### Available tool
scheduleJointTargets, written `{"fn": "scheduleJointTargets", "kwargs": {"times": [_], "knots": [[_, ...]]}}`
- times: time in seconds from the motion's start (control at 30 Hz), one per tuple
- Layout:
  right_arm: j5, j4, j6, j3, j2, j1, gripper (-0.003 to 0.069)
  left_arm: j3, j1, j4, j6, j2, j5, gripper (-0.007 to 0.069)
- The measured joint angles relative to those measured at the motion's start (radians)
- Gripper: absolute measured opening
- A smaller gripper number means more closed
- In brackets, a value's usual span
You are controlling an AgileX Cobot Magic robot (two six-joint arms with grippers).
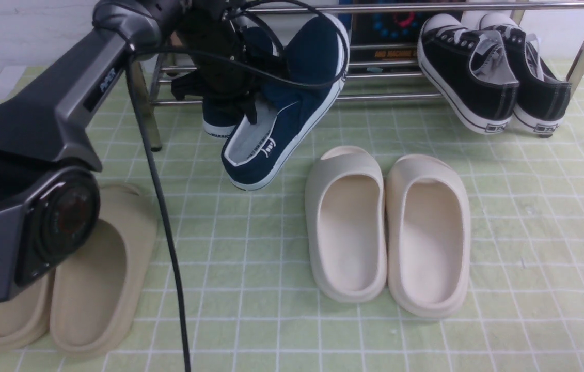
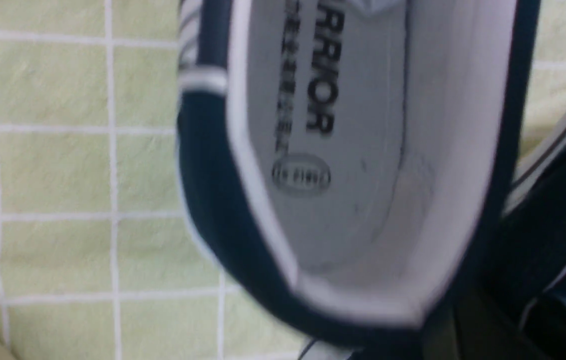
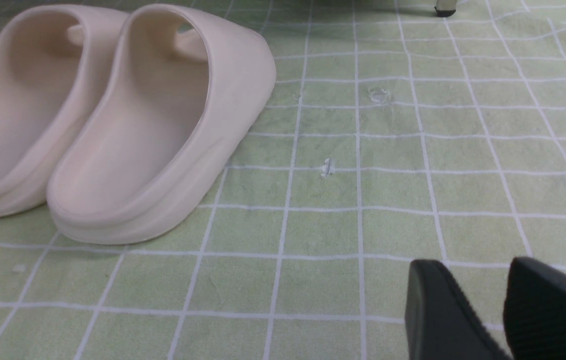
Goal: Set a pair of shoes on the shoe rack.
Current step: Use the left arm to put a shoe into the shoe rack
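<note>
Two navy slip-on shoes hang together from my left gripper point(image 1: 249, 107), which is shut on them at their inner sides. The nearer shoe point(image 1: 292, 103) is tilted, toe up against the chrome shoe rack point(image 1: 390, 96) and heel low over the mat. The other shoe point(image 1: 218, 122) is mostly hidden behind the gripper. In the left wrist view the grey "WARRIOR" insole of one shoe point(image 2: 343, 150) fills the frame, and the second shoe point(image 2: 558, 240) sits beside it. The left gripper point(image 2: 493, 325) shows only as dark blur. My right gripper point(image 3: 468, 270) is open over bare mat.
Black lace-up sneakers point(image 1: 488, 67) lean on the rack's right half. Cream slides point(image 1: 384, 227) lie mid-mat, also in the right wrist view point(image 3: 112, 125). Beige slides point(image 1: 95, 279) lie at the near left under my left arm. A green grid mat point(image 1: 529, 258) covers the table.
</note>
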Motion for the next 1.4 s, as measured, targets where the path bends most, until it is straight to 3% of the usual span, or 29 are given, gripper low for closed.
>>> {"fn": "scheduleJointTargets", "kwargs": {"times": [0.23, 0.6, 0.8, 1.1, 1.4], "knots": [[0.0, 0.0, 0.0, 0.0, 0.0, 0.0, 0.0239, 0.192, -0.006, -0.008, 0.03, -0.126, 0.01, 0.0002], [0.0, 0.0, 0.0, 0.0, 0.0, 0.0, 0.0239, 0.196, -0.007, -0.12, 0.006, -0.128, -0.067, 0.0002], [0.0, 0.0, 0.0, 0.0, 0.0, 0.0, 0.0239, 0.111, -0.005, -0.108, -0.06, -0.084, -0.138, 0.0002], [0.0, 0.0, 0.0, 0.0, 0.0, 0.0, 0.0239, -0.091, 0.004, -0.09, -0.086, 0.049, -0.123, 0.0002], [0.0, 0.0, 0.0, 0.0, 0.0, 0.0, 0.0239, -0.154, 0.008, -0.16, 0.01, 0.115, -0.112, 0.0002]]}}
